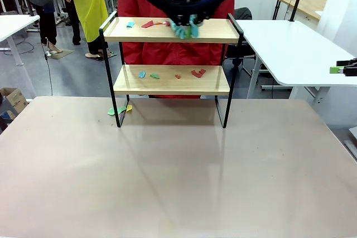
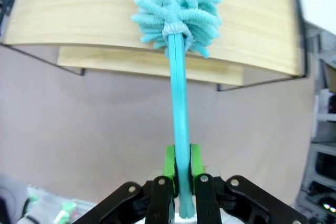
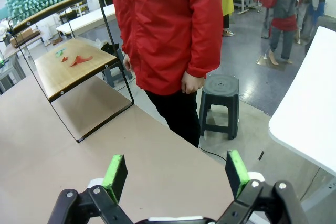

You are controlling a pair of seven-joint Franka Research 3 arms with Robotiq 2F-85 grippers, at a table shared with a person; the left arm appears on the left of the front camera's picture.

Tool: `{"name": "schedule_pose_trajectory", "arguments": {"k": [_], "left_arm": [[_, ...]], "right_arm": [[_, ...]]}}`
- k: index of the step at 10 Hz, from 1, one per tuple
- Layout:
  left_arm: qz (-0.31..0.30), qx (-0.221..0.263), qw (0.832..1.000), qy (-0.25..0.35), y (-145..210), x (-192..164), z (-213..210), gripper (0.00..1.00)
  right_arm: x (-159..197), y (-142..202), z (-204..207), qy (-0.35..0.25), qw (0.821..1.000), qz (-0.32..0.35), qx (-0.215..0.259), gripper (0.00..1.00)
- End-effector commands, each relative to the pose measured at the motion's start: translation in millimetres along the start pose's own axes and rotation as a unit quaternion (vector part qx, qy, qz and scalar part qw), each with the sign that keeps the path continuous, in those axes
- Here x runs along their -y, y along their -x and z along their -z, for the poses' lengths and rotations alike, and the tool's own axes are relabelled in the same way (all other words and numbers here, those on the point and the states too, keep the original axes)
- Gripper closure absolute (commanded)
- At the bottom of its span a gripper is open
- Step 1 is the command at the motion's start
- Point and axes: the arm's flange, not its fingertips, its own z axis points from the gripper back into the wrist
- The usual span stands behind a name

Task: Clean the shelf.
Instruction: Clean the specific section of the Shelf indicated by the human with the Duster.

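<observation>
As the left tool clamps a teal duster over the shelf, paper scraps need sweeping off; right tool gapes.

— Where's the teal duster?
— In the left gripper, over the shelf top board, with coloured scraps to its left.
— Lower board?
— More scraps, and a few on the table by the left front leg
</observation>
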Motion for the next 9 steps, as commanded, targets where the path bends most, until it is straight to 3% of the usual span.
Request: {"name": "schedule_pose_trajectory", "arguments": {"k": [1,6,9], "left_arm": [[0.001,-0.005,1.000,-0.029,5.2,-36.3,-3.4,0.87],[0.015,-0.038,0.998,-0.056,-10.1,-89.0,6.1,0.87],[0.027,-0.031,0.996,-0.083,-13.6,-115.2,4.2,0.87]], "right_arm": [[-1.9,-1.5,0.3,0.000,1.000,-0.002,-0.001,0.00],[-1.9,-1.5,0.3,0.000,1.000,-0.002,-0.001,0.00],[-1.9,-1.5,0.3,0.000,1.000,-0.002,-0.001,0.00]]}}
